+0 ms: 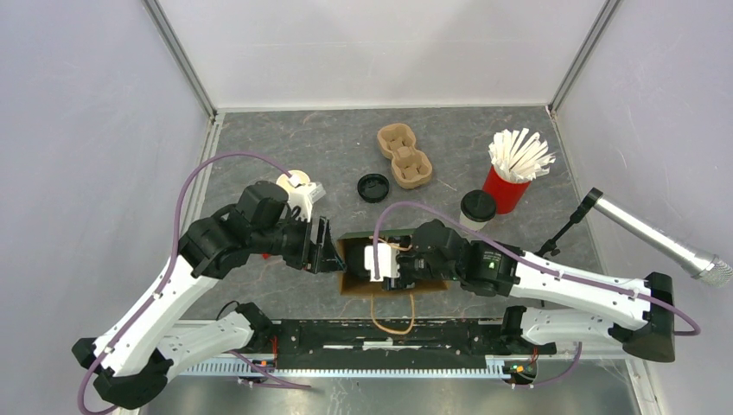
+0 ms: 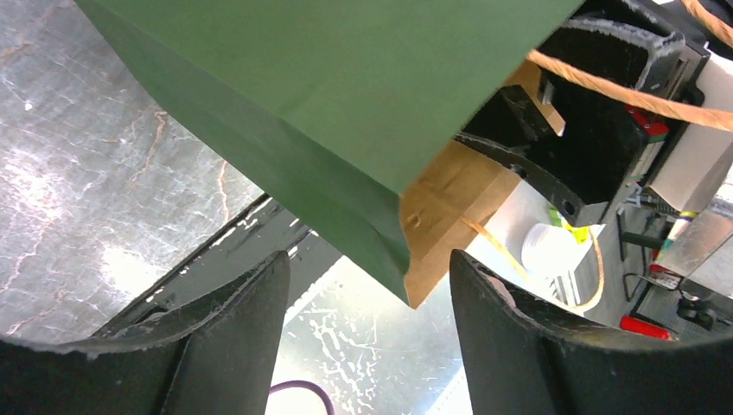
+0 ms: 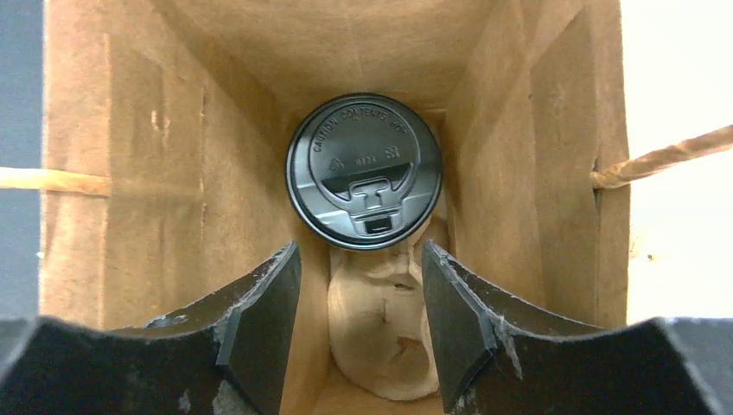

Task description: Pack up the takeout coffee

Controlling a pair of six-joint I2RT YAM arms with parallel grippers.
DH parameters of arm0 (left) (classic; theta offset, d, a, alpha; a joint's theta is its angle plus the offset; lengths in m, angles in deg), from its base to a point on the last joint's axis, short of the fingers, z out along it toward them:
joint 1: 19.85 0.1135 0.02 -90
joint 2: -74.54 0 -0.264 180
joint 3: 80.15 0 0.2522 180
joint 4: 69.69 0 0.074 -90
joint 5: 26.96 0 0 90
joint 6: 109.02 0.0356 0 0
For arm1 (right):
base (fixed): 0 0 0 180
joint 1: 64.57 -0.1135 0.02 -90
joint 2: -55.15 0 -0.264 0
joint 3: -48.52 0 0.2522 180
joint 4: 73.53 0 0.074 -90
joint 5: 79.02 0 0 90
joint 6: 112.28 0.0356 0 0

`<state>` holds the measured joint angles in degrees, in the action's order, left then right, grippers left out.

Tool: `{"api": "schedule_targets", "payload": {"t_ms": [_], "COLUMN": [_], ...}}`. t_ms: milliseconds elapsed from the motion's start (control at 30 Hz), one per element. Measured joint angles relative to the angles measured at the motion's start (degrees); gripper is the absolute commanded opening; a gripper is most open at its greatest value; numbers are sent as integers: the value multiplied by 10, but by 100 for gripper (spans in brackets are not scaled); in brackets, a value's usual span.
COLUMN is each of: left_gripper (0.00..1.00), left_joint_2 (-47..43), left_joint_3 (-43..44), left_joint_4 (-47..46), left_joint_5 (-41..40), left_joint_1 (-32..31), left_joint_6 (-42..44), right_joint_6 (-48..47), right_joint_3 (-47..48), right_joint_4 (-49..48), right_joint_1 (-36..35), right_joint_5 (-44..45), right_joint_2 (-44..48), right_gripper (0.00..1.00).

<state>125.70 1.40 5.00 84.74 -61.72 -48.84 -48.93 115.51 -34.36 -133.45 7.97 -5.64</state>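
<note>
Only the round black lid of the takeout coffee (image 3: 364, 171) shows. The cup stands down inside the paper bag (image 3: 138, 173), so its side and any lettering are hidden. It sits in the far pocket of a moulded pulp carrier (image 3: 385, 346), close to the bag's end wall, and the nearer pocket is partly hidden by a fingertip.

The right gripper (image 3: 359, 251) hangs in the bag's mouth above that nearer pocket, its fingers apart and nothing between them. The brown walls stand close on both sides of it, with little room left or right. A twine handle (image 3: 666, 156) sticks out past the right wall.

From above, the right wrist covers part of the opening, but the cup's black lid can be seen at the left end. That view does show the bag (image 1: 354, 281) standing near the table's front edge, just beyond the arms' base rail. It also shows a second lidded cup (image 1: 477, 206) just beside the red cup of straws (image 1: 506, 186), well apart from the bag.

The left gripper (image 2: 370, 277) waits at the bag's left side, its fingers spread wide. In the left wrist view the bag's green outside fills the top of the frame and its lower corner hangs between the fingertips. Whether it touches either one I cannot tell.
</note>
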Motion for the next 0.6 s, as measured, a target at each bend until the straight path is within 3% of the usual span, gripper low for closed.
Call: {"api": "schedule_targets", "payload": {"t_ms": [433, 600], "left_gripper": [52, 35], "left_joint_2": [20, 24], "left_joint_3": [-10, -11], "left_joint_4": [-7, -14], "left_joint_5": [21, 28], "left_joint_1": [0, 0], "left_joint_6": [-6, -6], "right_joint_6": [-23, -41], "right_joint_3": [-9, -9], "right_joint_4": [-56, -53], "right_joint_1": [-6, -12], "right_joint_5": [23, 7], "right_joint_2": [-33, -66], "right_gripper": [78, 82]}}
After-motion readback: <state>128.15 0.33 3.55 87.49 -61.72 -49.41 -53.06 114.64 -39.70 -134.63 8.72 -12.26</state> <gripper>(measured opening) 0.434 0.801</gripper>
